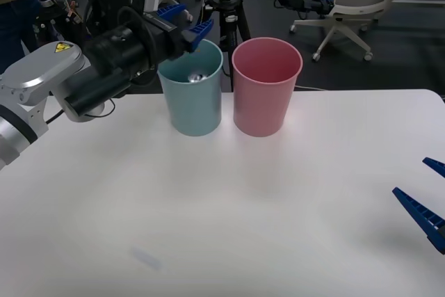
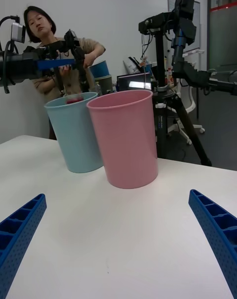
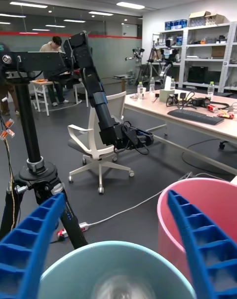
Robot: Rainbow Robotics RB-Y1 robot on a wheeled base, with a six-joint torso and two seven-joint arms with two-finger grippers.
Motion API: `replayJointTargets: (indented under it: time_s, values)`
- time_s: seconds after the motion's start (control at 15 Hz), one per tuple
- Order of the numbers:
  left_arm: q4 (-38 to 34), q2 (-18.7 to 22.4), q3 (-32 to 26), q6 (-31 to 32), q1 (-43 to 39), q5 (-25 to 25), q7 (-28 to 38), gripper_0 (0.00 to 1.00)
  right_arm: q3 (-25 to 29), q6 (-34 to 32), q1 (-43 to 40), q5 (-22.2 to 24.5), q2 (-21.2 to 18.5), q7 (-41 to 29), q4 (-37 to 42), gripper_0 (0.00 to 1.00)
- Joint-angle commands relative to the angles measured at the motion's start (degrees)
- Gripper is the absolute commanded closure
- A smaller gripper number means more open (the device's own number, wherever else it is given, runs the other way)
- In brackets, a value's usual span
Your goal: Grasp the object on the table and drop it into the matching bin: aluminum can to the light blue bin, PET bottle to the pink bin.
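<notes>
Small red aluminium drink can with silver lid inside the tall pale blue-teal tapered plastic bin; silver end seen from above in front view, red body just visible over the rim in right wrist view. Lid turned upward toward the camera; exact tilt of long axis cannot be told, too much hidden by the bin wall. No print or brand legible on can. Blurred pale silver patch at the bin mouth in left wrist view.

Left gripper held above the far-left rim of the light blue bin, blue ribbed fingers spread wide apart, nothing between them. From left wrist view, fingers straddle the bin opening, with the pink rim beside it.

Soft pink tapered round plastic bin upright just beside the blue one on its right, walls nearly touching; interior looks bare in front view.

Both bins standing toward the far edge of the large plain white tabletop.

Right gripper low at the table's right edge, well apart from both bins, blue fingers splayed wide, unloaded.

Only marking noted: yellow triangular warning sticker on the grey left arm housing; text unreadable.
</notes>
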State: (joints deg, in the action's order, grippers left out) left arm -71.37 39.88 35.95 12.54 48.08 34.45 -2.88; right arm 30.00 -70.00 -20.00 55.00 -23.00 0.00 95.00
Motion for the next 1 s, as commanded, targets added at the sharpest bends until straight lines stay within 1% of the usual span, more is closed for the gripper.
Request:
replayJointTargets:
  time_s: [0.07,0.6,0.67,0.73,0.87,1.0]
  values:
    - [-0.08,-0.15,-0.01,0.12,0.00,-0.53,0.07,0.00,0.00,0.00,0.00,0.00,0.00,0.00,0.00,0.00]
    - [-0.08,0.46,-0.01,1.26,-0.18,-0.88,-0.81,0.00,0.00,0.00,0.00,0.00,0.00,0.00,0.00,0.00]
    - [-0.08,0.99,-0.01,2.40,-0.27,-1.67,-1.34,0.00,0.00,0.00,0.00,0.00,0.00,0.00,0.00,0.00]
    - [-0.08,1.78,-0.01,3.81,-0.35,-3.51,-2.30,0.00,0.00,0.00,0.00,0.00,0.00,0.00,0.00,0.00]
    - [-0.08,3.54,-0.01,6.18,-1.23,-8.00,-8.46,0.00,0.00,0.00,0.00,0.00,0.00,0.00,0.00,0.00]
    - [-0.44,5.47,-0.01,8.91,-2.02,-11.16,-11.62,0.00,0.00,0.00,0.00,0.00,0.00,0.00,0.00,0.00]
